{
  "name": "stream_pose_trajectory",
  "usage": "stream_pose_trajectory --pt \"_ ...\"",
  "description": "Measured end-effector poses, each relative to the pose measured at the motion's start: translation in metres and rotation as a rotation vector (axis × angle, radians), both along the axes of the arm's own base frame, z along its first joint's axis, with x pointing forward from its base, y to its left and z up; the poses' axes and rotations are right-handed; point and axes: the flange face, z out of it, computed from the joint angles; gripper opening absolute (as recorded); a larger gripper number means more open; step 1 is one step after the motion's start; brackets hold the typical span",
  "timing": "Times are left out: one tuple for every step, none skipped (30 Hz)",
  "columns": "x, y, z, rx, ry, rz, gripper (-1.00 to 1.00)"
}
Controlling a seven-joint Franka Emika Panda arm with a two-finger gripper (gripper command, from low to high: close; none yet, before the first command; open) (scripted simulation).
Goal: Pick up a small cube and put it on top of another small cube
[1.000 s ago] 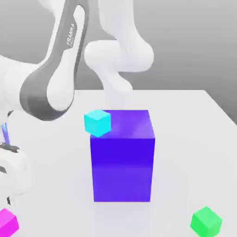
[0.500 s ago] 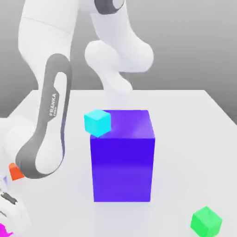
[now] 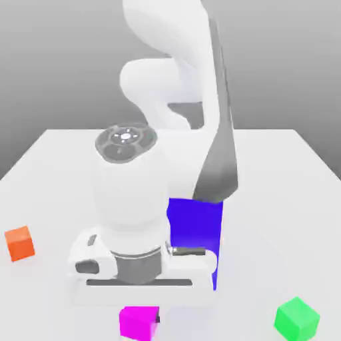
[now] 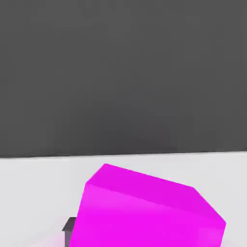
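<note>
Right now the arm is sitting in the carry step: the gripper (image 3: pixel 140 313) is hanging low at the front of the table (image 3: pixel 280 173), and the small cube (image 3: pixel 138 322) is tucked right under the hand, between the fingers as far as I can judge. Jaws are reading as pinched in narrow on it; the hand view is backing that up, with the magenta cube looming close and tilted and a dark bit of finger (image 4: pixel 71 225) peeking out beside it. I can't tell whether the cube is touching the tabletop or is already clear of it.

Big blue-purple block (image 3: pixel 194 230) is standing just behind the wrist, mostly masked by the arm. Orange cube (image 3: pixel 19 243) is resting well apart toward the exterior view's left, green cube (image 3: pixel 297 318) well apart toward the exterior view's right, both on the table.

My read on progress: the pick looks done, the place isn't started. Which cube is the target isn't settled from here; orange and green are both lying free and reachable.

Next move, as I'm judging it:
- getting the cube high enough to pass over a neighbour cube
- translating sideways without clipping the big block
- squaring the tilted cube over the target's top face before lowering
- opening only once it's seated

Main risk I'm seeing: the tilt in the grasp, so an off-centre or cocked landing could slide it off the small top.
</note>
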Motion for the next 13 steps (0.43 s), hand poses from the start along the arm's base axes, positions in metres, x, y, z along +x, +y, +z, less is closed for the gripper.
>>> stream_pose_trajectory --pt "-0.005 0.025 0.003 -0.002 -0.002 0.058 -1.00" --pt "-0.011 0.050 0.006 -0.004 -0.005 0.117 -1.00" --pt "-0.018 0.076 0.009 -0.007 -0.008 0.177 -1.00" --pt "-0.025 0.101 0.008 -0.011 -0.012 0.237 -1.00" --pt "-0.032 0.126 0.003 -0.015 -0.015 0.297 -1.00" --pt "-0.039 0.151 -0.008 -0.020 -0.019 0.357 -1.00" --pt "-0.046 0.170 -0.023 -0.023 -0.022 0.403 -1.00" --pt "-0.050 0.179 -0.034 -0.024 -0.024 0.426 1.00" --pt "-0.050 0.179 -0.034 -0.024 -0.024 0.426 1.00" --pt "-0.050 0.179 -0.034 -0.024 -0.024 0.426 1.00" --pt "-0.050 0.179 -0.034 -0.024 -0.024 0.426 1.00" --pt "-0.050 0.179 -0.034 -0.024 -0.024 0.426 1.00" --pt "-0.050 0.179 -0.034 -0.024 -0.024 0.426 1.00"
